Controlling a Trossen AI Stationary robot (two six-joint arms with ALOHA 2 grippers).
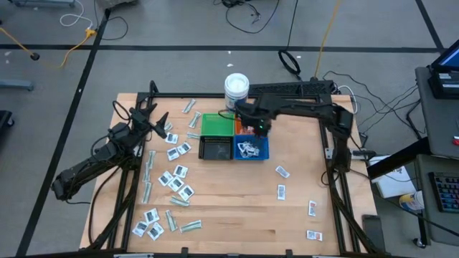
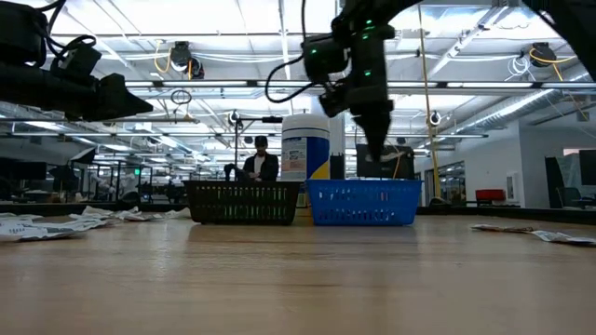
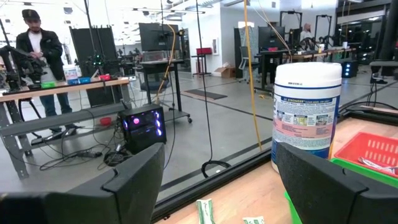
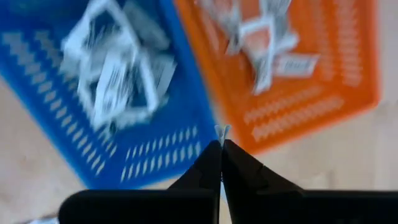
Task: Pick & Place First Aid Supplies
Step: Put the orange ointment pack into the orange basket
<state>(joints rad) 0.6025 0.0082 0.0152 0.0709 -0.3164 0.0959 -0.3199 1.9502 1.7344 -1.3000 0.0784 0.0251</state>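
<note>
Many first aid packets [image 1: 176, 175] lie flat on the table's left half, and a few more [image 1: 281, 190] lie on the right. My right gripper [image 1: 257, 130] points down over the seam between the blue bin [image 4: 143, 155] and the orange bin [image 4: 323, 81]. It is shut on a thin pale packet. Both bins hold packets. My left gripper [image 3: 217, 186] waits open and level at the table's left [image 1: 159, 123], with nothing between its fingers. My right gripper pinches a thin pale packet between its two fingertips. Only the packet's edge [image 4: 221, 131] shows, sticking out just past the tips. The fingers [image 4: 205, 163] point down from above. The packet is lifted clear, above the bins.
Four square bins stand together at the table's far middle: green [image 1: 213, 124], orange, black [image 1: 214, 148] and blue [image 1: 267, 147]. A white tub [image 1: 237, 86] stands behind them at the far edge. A person [image 2: 261, 160] stands in the room beyond the table.
</note>
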